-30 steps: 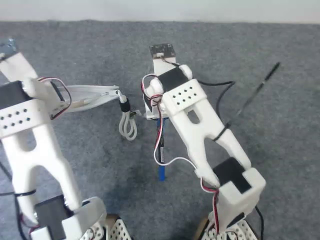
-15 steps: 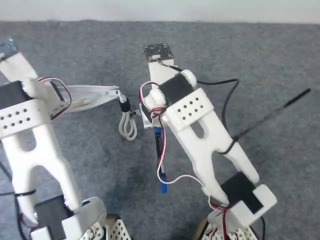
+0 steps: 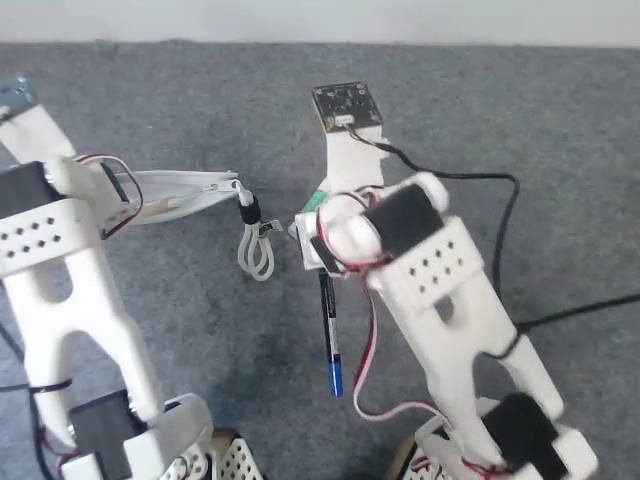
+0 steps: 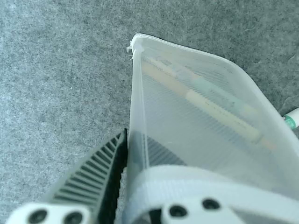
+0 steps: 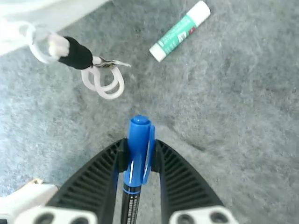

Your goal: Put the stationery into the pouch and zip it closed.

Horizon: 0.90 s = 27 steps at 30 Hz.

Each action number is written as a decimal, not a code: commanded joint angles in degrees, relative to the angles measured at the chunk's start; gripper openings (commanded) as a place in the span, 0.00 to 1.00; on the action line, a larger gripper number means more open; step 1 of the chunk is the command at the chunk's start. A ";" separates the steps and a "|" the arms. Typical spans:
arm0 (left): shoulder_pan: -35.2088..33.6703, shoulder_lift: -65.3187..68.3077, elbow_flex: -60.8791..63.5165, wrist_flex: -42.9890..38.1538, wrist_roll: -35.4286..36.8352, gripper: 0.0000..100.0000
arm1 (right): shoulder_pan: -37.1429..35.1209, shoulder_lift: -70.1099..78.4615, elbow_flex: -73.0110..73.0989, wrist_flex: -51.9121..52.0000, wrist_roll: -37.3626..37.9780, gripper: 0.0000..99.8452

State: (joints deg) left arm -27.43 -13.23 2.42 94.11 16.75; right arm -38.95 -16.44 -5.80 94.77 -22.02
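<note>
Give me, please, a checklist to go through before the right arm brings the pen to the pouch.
1. Pen grip: ok. The right gripper is shut on the pen near its blue cap.
2. Pouch hold: ok. The left gripper is shut on one end of the pouch.
3. Pouch mouth open: cannot tell; the zip line is not clearly visible.
4. Free path: not ok. The zipper cord loops lie between the pen and the pouch.
5. All stationery inside: not ok. The glue stick lies outside on the carpet.
</note>
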 commanded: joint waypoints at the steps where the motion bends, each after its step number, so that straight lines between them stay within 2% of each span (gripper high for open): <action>1: -0.44 0.18 -0.04 -1.05 0.70 0.01 | -0.31 -6.20 2.99 -5.14 -0.53 0.01; 17: -0.44 0.18 0.04 -1.05 0.70 0.01 | -0.40 -19.56 15.47 -16.31 -0.79 0.01; 27: 0.88 -0.26 0.04 -0.18 0.70 0.01 | -0.40 -30.81 28.13 -29.05 -0.88 0.01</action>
State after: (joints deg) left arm -27.25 -13.23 2.42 94.11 16.75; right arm -39.03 -42.90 21.01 69.89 -22.37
